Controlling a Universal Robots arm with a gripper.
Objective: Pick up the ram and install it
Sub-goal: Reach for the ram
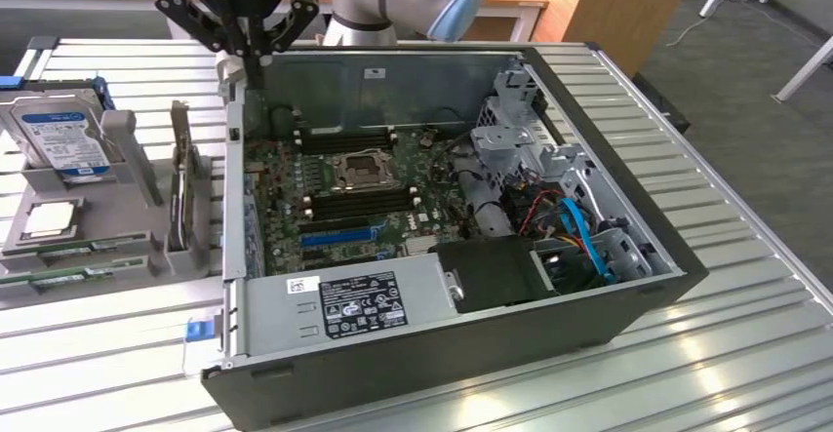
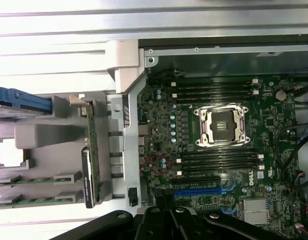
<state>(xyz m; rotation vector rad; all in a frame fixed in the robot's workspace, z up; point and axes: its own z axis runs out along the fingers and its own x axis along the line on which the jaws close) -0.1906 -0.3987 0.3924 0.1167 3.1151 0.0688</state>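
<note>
The end effector (image 1: 249, 73) is hanging over the far left corner of the computer case (image 1: 521, 354). Its fingers seem to be pressing together and holding nothing. The ram (image 1: 59, 278) is lying in the grey holder (image 1: 131, 139) on the tabletop (image 1: 729, 286), left of the case. The memory slots (image 1: 345, 139) are standing empty, so picking and installing are not yet done.
</note>
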